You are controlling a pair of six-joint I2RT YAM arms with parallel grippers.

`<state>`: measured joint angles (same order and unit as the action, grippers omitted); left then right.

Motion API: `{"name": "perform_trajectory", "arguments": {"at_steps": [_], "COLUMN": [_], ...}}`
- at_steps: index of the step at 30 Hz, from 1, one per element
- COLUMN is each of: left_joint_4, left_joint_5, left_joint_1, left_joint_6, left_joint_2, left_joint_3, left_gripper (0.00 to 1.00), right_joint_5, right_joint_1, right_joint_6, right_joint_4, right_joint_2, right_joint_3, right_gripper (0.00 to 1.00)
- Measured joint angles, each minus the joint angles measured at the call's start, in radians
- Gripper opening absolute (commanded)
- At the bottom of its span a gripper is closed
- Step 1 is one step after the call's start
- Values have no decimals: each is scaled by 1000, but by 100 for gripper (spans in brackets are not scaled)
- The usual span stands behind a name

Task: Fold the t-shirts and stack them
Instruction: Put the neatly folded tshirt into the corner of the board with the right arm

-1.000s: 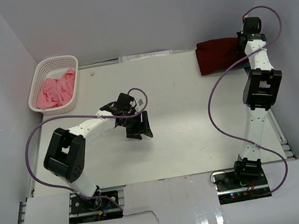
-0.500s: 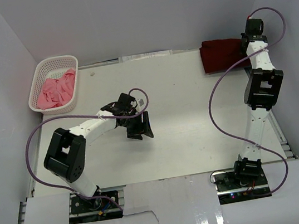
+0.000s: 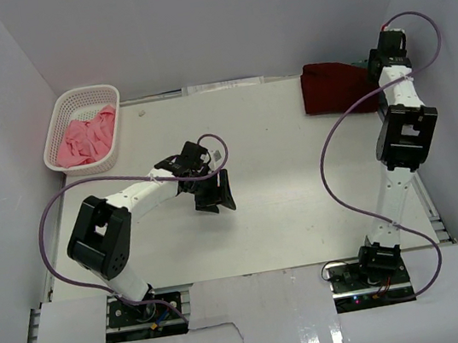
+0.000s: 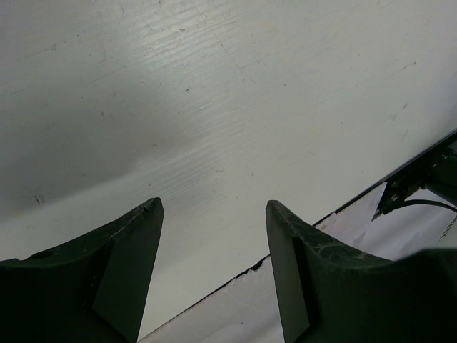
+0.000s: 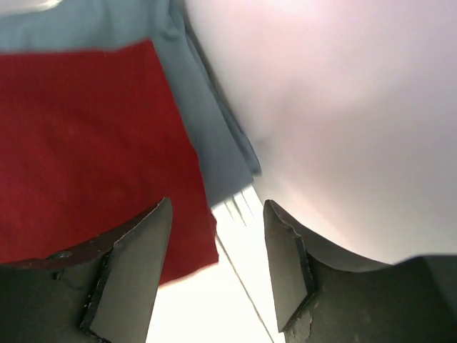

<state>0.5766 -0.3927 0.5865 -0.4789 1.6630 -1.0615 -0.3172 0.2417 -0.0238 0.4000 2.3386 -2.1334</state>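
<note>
A folded dark maroon t-shirt lies at the table's back right corner. In the right wrist view the maroon t-shirt rests on top of a slate-blue t-shirt, whose edge shows along its side. My right gripper hovers open just off the maroon shirt's corner, holding nothing. From above, the right gripper sits at that shirt's right edge. A pink t-shirt lies crumpled in the white basket. My left gripper hangs open over bare table, and nothing lies between the left gripper's fingers.
White walls close in the table on the left, back and right. The right arm stands close to the right wall. The table's near edge and white paper strip show under the left gripper.
My right gripper went from shut to open and let go of the maroon t-shirt, which settled slightly to the left. The left arm has not moved.
</note>
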Motion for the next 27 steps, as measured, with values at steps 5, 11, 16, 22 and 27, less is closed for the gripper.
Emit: {"name": "perform_trajectory", "arguments": {"at_steps": [5,11,16,22,27], "left_joint_4": [0,-6,-17,-22,-22], "left_joint_5": [0,13,48,115,178], "left_joint_1": [0,0,0,-1,-15], "left_joint_6": [0,-4,-10,-11,-10], "left_joint_2": [0,-2,-26,-107,-241], "left_joint_3": [0,0,0,2,9], "left_gripper": [71,80,91,98,98], "right_joint_5": [-40,-19,35,7,-21], "right_joint_1": [-69,-272,-388,-519,-650], "right_joint_6": [-68,-42,42,124,184], "right_joint_4": [-61,-35,-48,-63,-68], "right_joint_2": [-179,-445,-689,-803,-961], "right_joint_3": [196,280,528,856,1087], "right_gripper": [61,62,63,62,62]}}
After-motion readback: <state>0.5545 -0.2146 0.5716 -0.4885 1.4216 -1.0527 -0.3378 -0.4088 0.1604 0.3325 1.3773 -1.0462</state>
